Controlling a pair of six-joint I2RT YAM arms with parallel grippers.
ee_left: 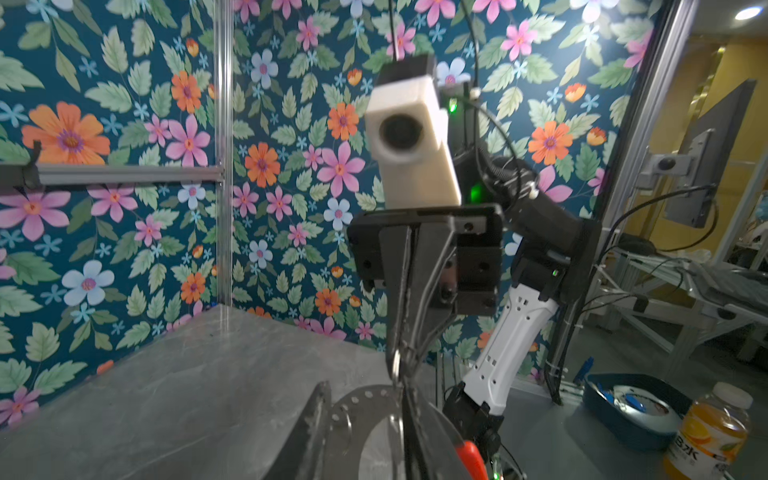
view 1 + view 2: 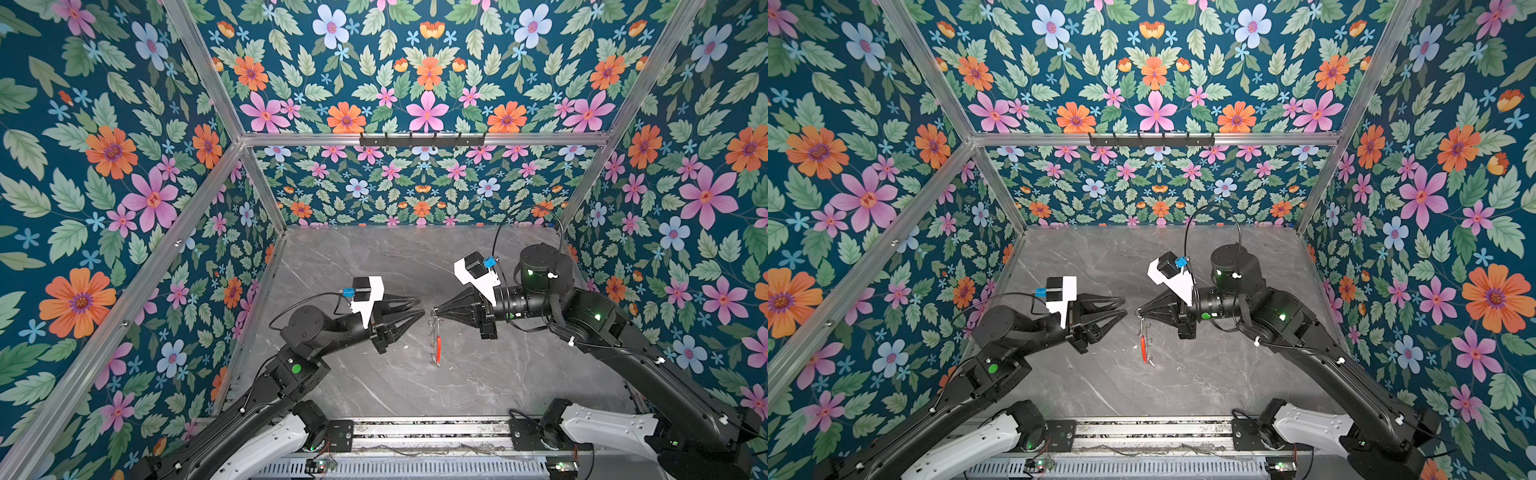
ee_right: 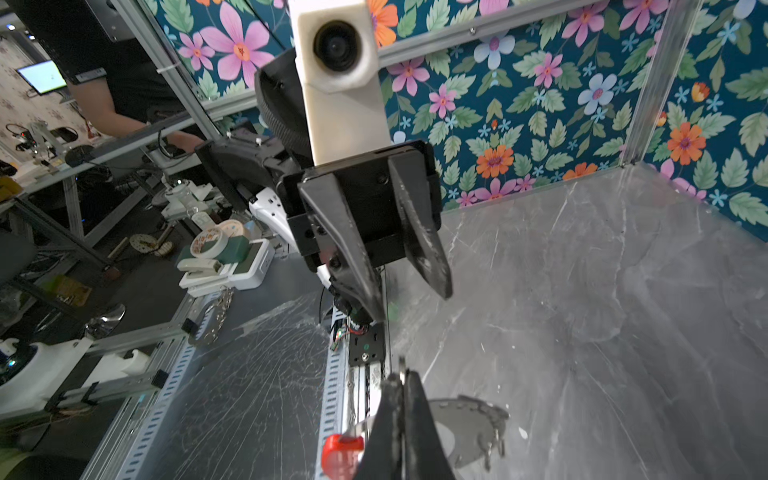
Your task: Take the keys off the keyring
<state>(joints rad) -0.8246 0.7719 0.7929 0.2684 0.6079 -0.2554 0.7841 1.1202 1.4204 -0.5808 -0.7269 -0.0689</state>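
- Floral wallpaper (image 2: 428, 75), deep teal with pink, orange and pale blue blooms among green leaves, lines three sides of the enclosure in both top views.
- Aluminium frame rails (image 2: 419, 139) run along the panel seams; a black hook rack (image 2: 1150, 140) is fixed to the rear rail.
- The bench (image 2: 374, 257) has a grey marble-look surface with pale veining.
- A slotted metal rail (image 2: 1142, 467) borders the bench's near edge.
- Beyond the enclosure, the left wrist view shows a yellow wall (image 1: 739, 137), a ceiling downlight (image 1: 748, 13), a mounted monitor (image 1: 715, 153) and an orange drink bottle (image 1: 710, 432).
- The right wrist view shows a cluttered side table with tape rolls (image 3: 212, 243) and a lit screen (image 3: 41, 77).
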